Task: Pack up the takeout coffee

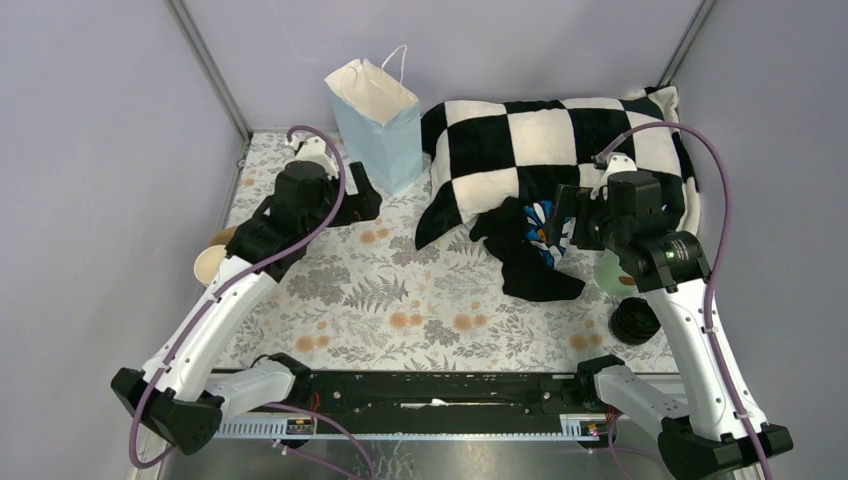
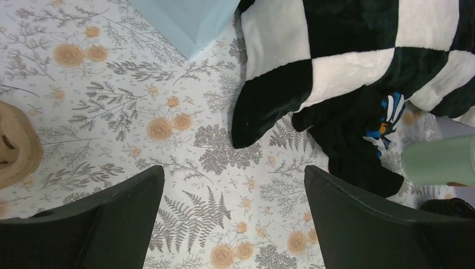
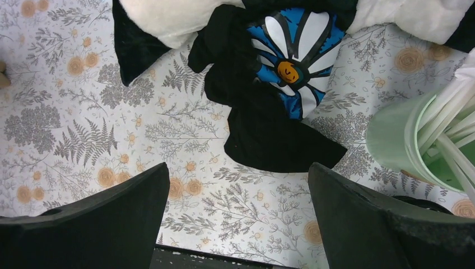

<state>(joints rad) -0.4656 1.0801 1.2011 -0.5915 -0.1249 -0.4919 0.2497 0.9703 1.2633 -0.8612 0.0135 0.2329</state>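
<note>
We see the left jaws spread wide with nothing between them, above the floral table (image 2: pixel 185 112). The right jaws gape just as empty, near a mint-green cup of straws (image 3: pixel 397 134) and a black cloth (image 3: pixel 263 134). The takeout coffee (image 1: pixel 211 266) sits at the table's left edge, its round mouth open toward us, just beside the left arm (image 1: pixel 215 320).
</note>
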